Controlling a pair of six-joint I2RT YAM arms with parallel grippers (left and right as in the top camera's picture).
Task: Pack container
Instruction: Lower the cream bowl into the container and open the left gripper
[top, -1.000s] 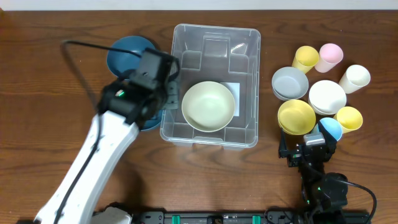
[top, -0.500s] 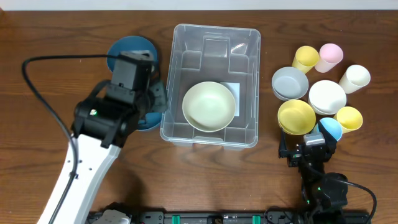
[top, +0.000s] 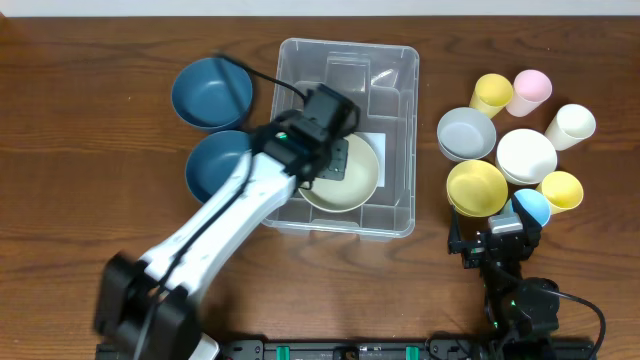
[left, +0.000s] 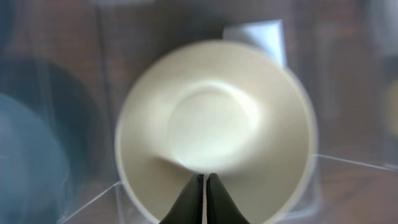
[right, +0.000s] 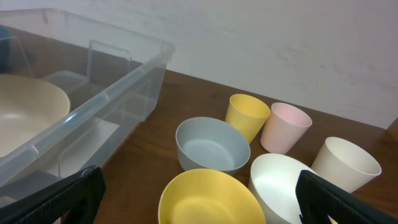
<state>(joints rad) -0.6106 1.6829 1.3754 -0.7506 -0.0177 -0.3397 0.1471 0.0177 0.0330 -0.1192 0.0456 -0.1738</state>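
Note:
The container is a large clear plastic bin at the middle of the table. A cream bowl rests on its floor beside a white label. My left gripper hovers inside the bin's outline, just over the bowl's left part. In the left wrist view the cream bowl fills the frame, and the left gripper is shut with nothing between its black tips. My right gripper stays low at the front right, open and empty. In its own view the right gripper spans a yellow bowl, with the container to its left.
Two dark blue bowls lie left of the bin. To the right stand a grey bowl, a white bowl, a yellow bowl, and several cups: yellow, pink, cream, light blue.
My left arm swung right from over the blue bowls to above the cream bowl in the container, and its jaws closed. The right arm has not moved.

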